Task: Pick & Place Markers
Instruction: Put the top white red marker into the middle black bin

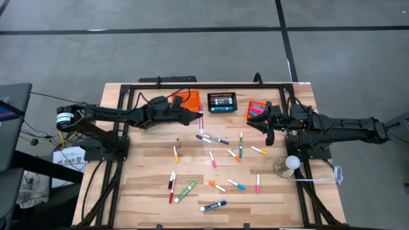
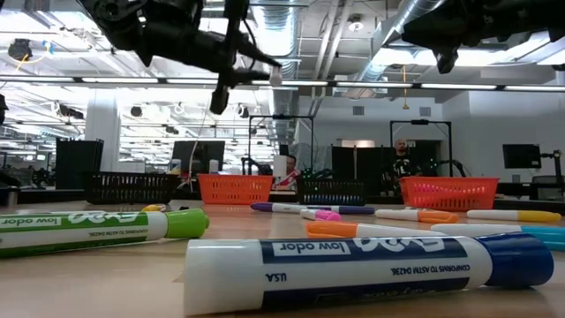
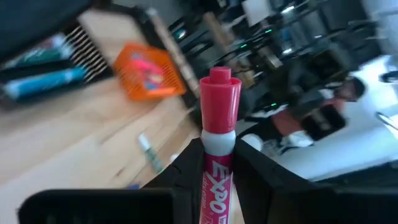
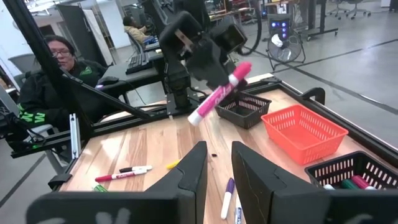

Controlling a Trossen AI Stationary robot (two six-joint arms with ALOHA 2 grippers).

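Observation:
My left gripper (image 1: 197,118) hangs above the table's far middle, shut on a pink-capped marker (image 4: 219,93) with a white body. Several more markers (image 1: 214,160) in mixed colours lie flat and scattered over the table's middle and near half. In the low view, a blue-capped one (image 2: 353,269) and a green one (image 2: 97,228) lie closest. My right gripper (image 1: 250,121) waits at the far right, raised above the table. Its fingers (image 4: 193,171) stand close together with nothing between them. My left gripper pinches the marker's white body (image 3: 217,168), just below the pink cap (image 3: 219,102), between its two fingers. The fingers reach in about level from the table's left and lie across the marker. The marker is lifted clear and tilted, cap end higher and white end (image 4: 194,117) lower.
At the far edge stand an orange mesh basket (image 1: 188,99), a black basket (image 1: 222,102) with markers in it and a second orange basket (image 1: 257,108). A white round object (image 1: 291,164) sits at the right. People sit beyond the table.

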